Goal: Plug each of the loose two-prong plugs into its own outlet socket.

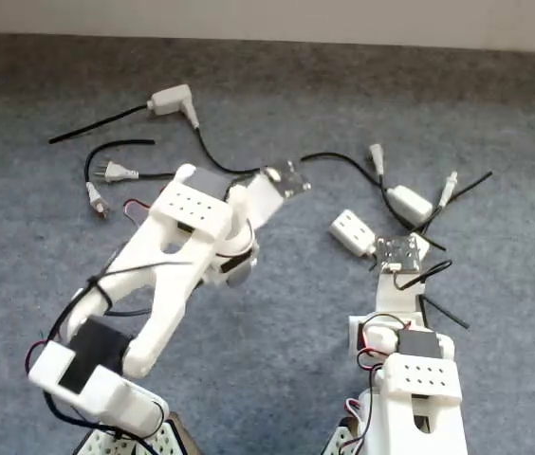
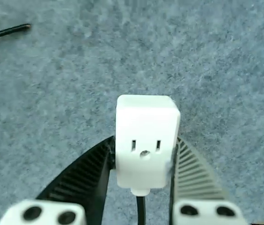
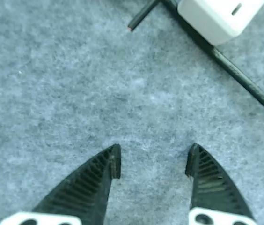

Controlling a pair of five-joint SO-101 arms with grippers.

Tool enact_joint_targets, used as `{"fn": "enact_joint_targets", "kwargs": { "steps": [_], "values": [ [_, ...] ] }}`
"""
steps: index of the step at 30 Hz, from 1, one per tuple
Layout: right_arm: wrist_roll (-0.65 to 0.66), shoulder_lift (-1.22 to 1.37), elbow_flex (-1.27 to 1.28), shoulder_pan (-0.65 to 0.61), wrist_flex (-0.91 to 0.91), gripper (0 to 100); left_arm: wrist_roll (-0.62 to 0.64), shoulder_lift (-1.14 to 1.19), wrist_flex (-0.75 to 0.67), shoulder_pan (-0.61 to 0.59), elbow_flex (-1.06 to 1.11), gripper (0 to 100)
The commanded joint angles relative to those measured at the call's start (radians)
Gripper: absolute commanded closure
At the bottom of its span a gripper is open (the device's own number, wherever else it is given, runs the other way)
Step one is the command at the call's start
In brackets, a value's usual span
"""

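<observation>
Outlet socket (image 2: 147, 126), white with a black cord, sits clamped between both fingers of the left hand (image 2: 144, 145). Its slotted face is turned to the wrist camera, above the grey desk (image 1: 277, 379), just down from the middle of the high view. Right hand (image 3: 154, 152) hangs partly open with nothing in it, at about 4 o'clock, with a second socket (image 1: 351, 230) just beside it. Loose plugs (image 1: 116, 172) lie at 9 o'clock, and further plugs (image 1: 377, 156) at 2 o'clock.
</observation>
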Motion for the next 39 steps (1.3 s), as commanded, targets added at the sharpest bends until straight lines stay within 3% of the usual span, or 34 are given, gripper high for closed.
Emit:
{"fn": "enact_joint_targets", "kwargs": {
  "steps": [1, 5, 13, 20, 28, 39],
  "values": [
    [0.014, -0.008, -0.004, 0.005, -0.015, 77.1, -0.098, 0.082, -0.023, 0.019, 0.002, 98],
    [0.014, -0.008, -0.004, 0.005, -0.015, 77.1, -0.097, 0.173, -0.028, 0.036, -0.039, 97],
    [0.015, -0.008, -0.004, 0.005, -0.015, 77.1, -0.038, 0.013, 0.02, -0.004, -0.12, 73],
    [0.015, -0.008, -0.004, 0.005, -0.015, 77.1, -0.041, -0.079, 0.017, -0.033, -0.11, 72],
    [0.015, -0.008, -0.004, 0.005, -0.015, 77.1, -0.058, 0.068, -0.133, -0.088, -0.041, 72],
    [0.015, -0.008, -0.004, 0.005, -0.015, 77.1, -0.084, 0.137, -0.198, -0.071, -0.035, 72]
  ]
}}
